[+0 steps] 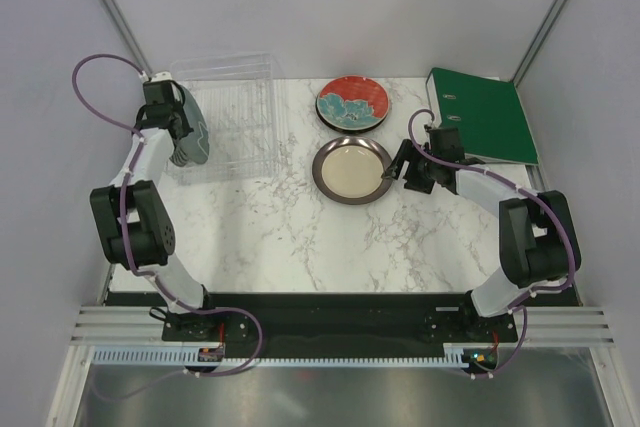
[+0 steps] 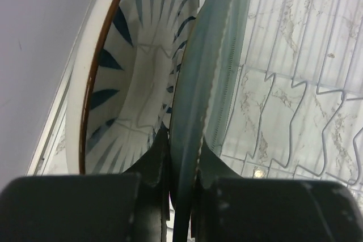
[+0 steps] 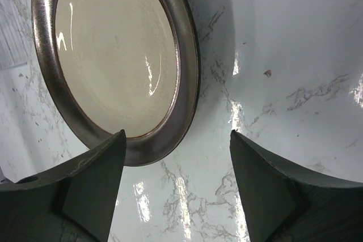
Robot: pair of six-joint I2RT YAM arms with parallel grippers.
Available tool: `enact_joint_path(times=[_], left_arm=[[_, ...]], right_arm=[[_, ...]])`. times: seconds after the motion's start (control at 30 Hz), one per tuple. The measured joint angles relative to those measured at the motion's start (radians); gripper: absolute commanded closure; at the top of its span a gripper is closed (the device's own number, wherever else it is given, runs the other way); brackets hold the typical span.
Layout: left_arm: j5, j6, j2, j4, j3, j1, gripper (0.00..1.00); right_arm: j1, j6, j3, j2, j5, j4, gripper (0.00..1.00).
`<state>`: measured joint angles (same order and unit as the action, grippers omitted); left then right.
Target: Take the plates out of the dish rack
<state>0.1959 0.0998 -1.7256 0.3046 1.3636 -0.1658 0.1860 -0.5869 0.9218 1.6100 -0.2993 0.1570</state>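
Left gripper (image 2: 180, 152): pressed together on the rim of the teal plate (image 2: 198, 83), one finger (image 2: 157, 160) on each face.
Teal plate: stands on edge in the dish rack (image 2: 295, 83), its rim running straight out from the fingers, with its faces turned to either side.
Striped plate (image 2: 136, 83): also on edge, just to the left of the pinched plate, with its hollow face turned toward it.
Left arm: from above, the elbow is folded back near the base and the forearm reaches forward. The wrist (image 1: 160, 97) is over the left end of the rack (image 1: 240, 117), above the teal plate (image 1: 192, 137).
Right gripper (image 3: 177, 135): spread wide and holding nothing, low over the table (image 1: 300, 237).
Cream plate (image 3: 113, 55): lies flat and face up, ahead and to the left of the spread fingers, with its dark rim close to the left finger.
Right arm: bent at the elbow, with the gripper (image 1: 400, 169) pointing left at the cream plate (image 1: 350, 169).
Red plate (image 1: 352, 102): flat on the table just beyond the cream one.
Binder (image 1: 485, 112): green, lying behind the right wrist.
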Motion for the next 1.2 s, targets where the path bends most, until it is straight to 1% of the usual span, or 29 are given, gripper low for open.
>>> enact_joint_path(times=[0.23, 0.6, 0.77, 0.93, 1.03, 1.1, 1.2], left_arm=[[-0.011, 0.004, -0.015, -0.007, 0.014, 0.006, 0.98], [-0.015, -0.001, 0.016, 0.021, 0.014, 0.006, 0.98], [-0.012, -0.008, 0.091, 0.076, 0.026, 0.005, 0.98], [-0.01, -0.013, 0.154, 0.114, 0.071, 0.001, 0.98], [-0.02, -0.013, 0.2, 0.12, 0.078, 0.002, 0.98], [-0.035, -0.012, 0.233, 0.133, 0.079, 0.004, 0.98], [-0.094, -0.003, 0.296, 0.169, 0.079, 0.004, 0.98]], right_arm=[[0.0, 0.0, 0.0, 0.0, -0.016, -0.004, 0.2], [0.0, 0.0, 0.0, 0.0, -0.037, -0.007, 0.2], [0.002, 0.0, 0.001, 0.0, -0.048, -0.007, 0.2], [0.012, 0.0, 0.003, 0.0, -0.049, -0.007, 0.2], [0.024, 0.0, 0.016, 0.0, -0.06, -0.005, 0.17], [0.033, 0.002, 0.036, 0.0, -0.072, -0.002, 0.16], [0.049, 0.004, 0.085, 0.0, -0.132, -0.016, 0.16]])
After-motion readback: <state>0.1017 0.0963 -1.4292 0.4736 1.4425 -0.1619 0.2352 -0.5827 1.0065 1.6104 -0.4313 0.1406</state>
